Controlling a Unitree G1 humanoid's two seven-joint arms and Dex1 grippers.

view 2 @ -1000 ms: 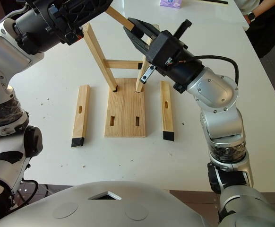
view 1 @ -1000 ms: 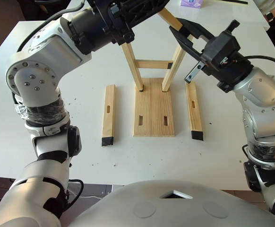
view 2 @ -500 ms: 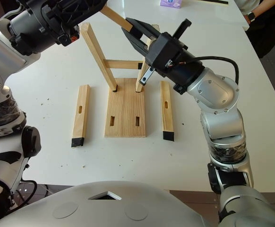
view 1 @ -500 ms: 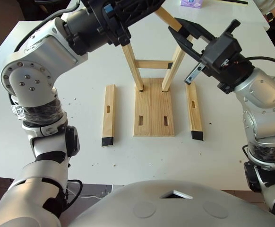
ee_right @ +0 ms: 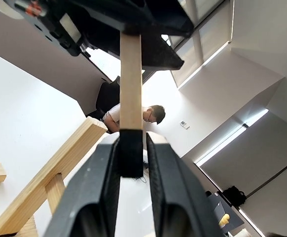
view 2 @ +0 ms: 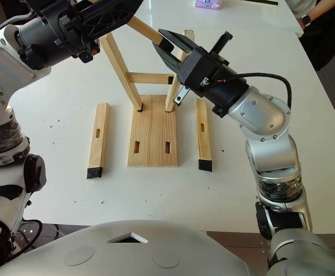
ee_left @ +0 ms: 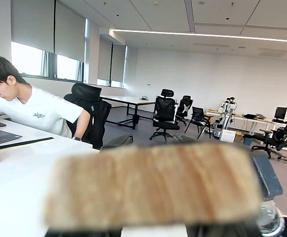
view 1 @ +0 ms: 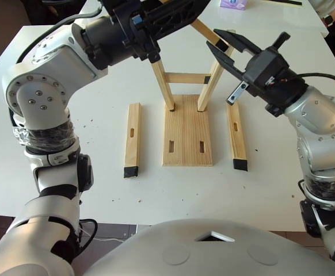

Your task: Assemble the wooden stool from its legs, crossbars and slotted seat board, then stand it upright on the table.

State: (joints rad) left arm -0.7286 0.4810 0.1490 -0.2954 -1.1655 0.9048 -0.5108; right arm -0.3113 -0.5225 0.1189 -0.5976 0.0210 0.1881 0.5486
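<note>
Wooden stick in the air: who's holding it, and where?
Only the left gripper holds the wooden stick, at one end; the right gripper has opened around its black-capped end.

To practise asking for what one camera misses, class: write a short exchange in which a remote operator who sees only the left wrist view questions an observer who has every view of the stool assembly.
Operator: A blurred piece of wood crosses my picture. What is holding it?
Observer: The left gripper is shut on a wooden stick, and the stick's black-capped end reaches the right gripper.
Operator: How far along is the stool itself?
Observer: Two upright legs, joined by a crossbar, stand in the far slots of the seat board. The near slots are empty.
</note>
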